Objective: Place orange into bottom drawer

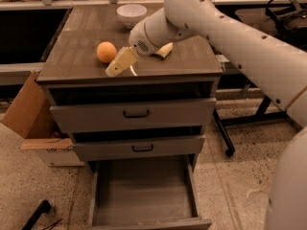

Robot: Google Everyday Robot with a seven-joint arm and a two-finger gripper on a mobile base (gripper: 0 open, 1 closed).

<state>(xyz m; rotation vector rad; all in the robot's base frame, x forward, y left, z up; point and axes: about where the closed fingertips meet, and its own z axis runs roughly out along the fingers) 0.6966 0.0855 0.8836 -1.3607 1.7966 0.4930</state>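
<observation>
The orange point(106, 51) sits on the left part of the cabinet top point(86, 37). My gripper point(119, 64) hangs just above the top, right beside the orange on its right and a little nearer the front edge; I cannot tell whether it touches the fruit. It holds nothing that I can see. The bottom drawer point(144, 190) is pulled out at floor level, its flat grey floor bare. The white arm point(225, 32) reaches in from the right.
A white bowl point(131, 13) stands at the back of the cabinet top. A pale yellow thing point(165, 50) lies partly hidden behind the wrist. The two upper drawers point(134, 114) are slightly ajar. A cardboard box point(33, 123) stands left of the cabinet, a black frame leg point(223, 133) to the right.
</observation>
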